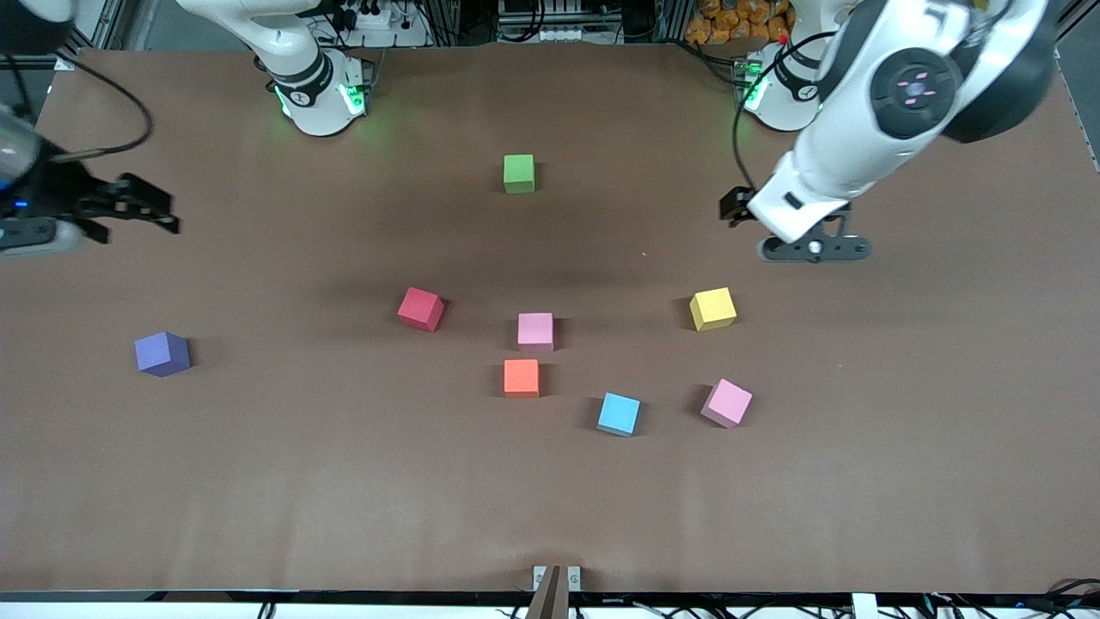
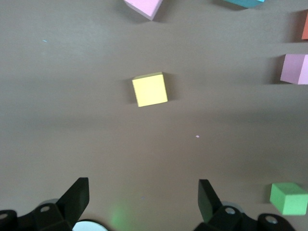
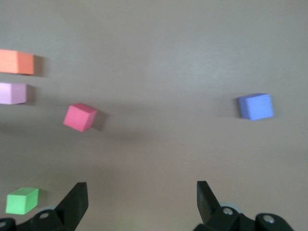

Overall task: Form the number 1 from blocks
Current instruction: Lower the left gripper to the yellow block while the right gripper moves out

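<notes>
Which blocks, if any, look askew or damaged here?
None is damaged. The red block, the yellow block, both blue blocks and the pink block beside the light blue block sit twisted; the others lie square.

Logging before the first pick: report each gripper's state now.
Left gripper: open, empty, up over the table near the yellow block.
Right gripper: open, empty, over the right arm's end of the table.

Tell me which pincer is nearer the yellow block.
Left. The left pincer hangs open well above the table by the yellow block; the right pincer, also open, is at the right arm's end.
</notes>
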`<state>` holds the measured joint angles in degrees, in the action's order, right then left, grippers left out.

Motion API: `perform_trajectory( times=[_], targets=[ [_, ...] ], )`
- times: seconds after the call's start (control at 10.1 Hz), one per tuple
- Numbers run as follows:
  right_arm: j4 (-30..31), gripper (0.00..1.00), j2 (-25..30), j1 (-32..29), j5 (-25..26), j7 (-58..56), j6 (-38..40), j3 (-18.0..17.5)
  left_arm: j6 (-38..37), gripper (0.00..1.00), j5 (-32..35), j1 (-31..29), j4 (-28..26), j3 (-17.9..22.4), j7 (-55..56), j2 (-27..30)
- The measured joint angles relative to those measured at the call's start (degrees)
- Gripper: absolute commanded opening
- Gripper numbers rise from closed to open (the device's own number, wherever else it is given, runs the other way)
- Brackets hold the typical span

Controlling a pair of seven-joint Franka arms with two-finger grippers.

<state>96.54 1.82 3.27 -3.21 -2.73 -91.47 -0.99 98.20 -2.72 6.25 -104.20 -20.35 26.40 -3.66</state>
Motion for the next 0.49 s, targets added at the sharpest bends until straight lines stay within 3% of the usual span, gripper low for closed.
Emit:
perform_trajectory(
  times=[0.49],
  targets=[
    [7.66, 1.0, -3.63, 2.36, -0.03, 15.05, -11.94, -9.32, 5.59, 1.0, 4.66, 2.27, -1.7, -1.87, 9.97, -6.86]
  ],
)
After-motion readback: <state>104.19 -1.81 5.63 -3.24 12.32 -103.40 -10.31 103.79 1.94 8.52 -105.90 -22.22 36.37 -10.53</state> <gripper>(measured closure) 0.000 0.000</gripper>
